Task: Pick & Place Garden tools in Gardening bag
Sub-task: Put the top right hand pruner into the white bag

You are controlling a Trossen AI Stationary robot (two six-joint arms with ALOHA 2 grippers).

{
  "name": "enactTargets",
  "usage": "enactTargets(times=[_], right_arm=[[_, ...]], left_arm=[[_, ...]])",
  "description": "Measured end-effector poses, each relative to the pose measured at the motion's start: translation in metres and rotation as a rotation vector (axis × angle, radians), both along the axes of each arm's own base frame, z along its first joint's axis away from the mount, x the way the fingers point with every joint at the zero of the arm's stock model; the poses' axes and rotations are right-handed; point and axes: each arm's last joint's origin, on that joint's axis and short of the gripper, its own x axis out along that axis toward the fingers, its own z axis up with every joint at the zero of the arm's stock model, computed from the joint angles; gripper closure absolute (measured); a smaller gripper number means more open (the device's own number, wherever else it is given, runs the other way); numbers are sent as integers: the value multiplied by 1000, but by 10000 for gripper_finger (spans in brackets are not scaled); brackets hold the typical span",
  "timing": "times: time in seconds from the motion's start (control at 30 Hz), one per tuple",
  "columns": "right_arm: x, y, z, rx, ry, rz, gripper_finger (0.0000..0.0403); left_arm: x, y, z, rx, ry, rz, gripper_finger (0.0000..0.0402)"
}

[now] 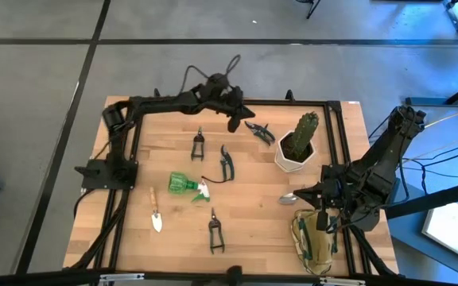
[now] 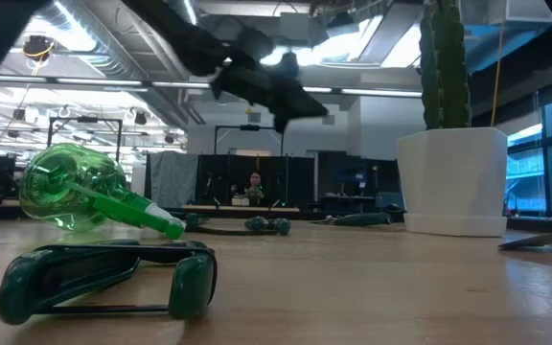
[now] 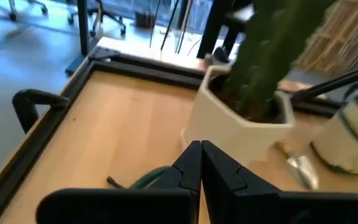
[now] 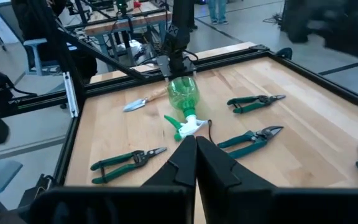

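Several black-and-green pruning shears lie flat on the wooden table: (image 1: 198,144), (image 1: 227,163), (image 1: 259,131), (image 1: 215,232). A green spray bottle (image 1: 185,184) lies on its side near the middle. One trowel (image 1: 155,213) lies toward the near left. Another trowel's silver blade (image 1: 290,197) shows beside my right gripper (image 1: 304,193), which hovers shut and empty. The arm hides that trowel's handle. The gardening bag (image 1: 312,242) stands at the near right corner. My left gripper (image 1: 235,121) is shut and empty, in the air by the far edge, just left of the farthest shears (image 3: 154,177).
A cactus in a white hexagonal pot (image 1: 296,147) stands at the right, between the farthest shears and the bag. A black frame (image 1: 340,135) rims the table. Bare wood lies along the near edge, between the near shears and the bag.
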Motion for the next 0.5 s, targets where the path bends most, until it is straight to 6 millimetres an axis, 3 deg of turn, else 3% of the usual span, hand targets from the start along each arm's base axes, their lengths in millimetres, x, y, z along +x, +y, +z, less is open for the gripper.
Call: enactTargets(times=[0.2, 0.5], right_arm=[[0, 0, 0, 3, -1, 0, 391], [1, 2, -3, 4, 8, -6, 391]], left_arm=[[29, 22, 8, 112, 96, -66, 396], [58, 26, 13, 446, 280, -183, 365]])
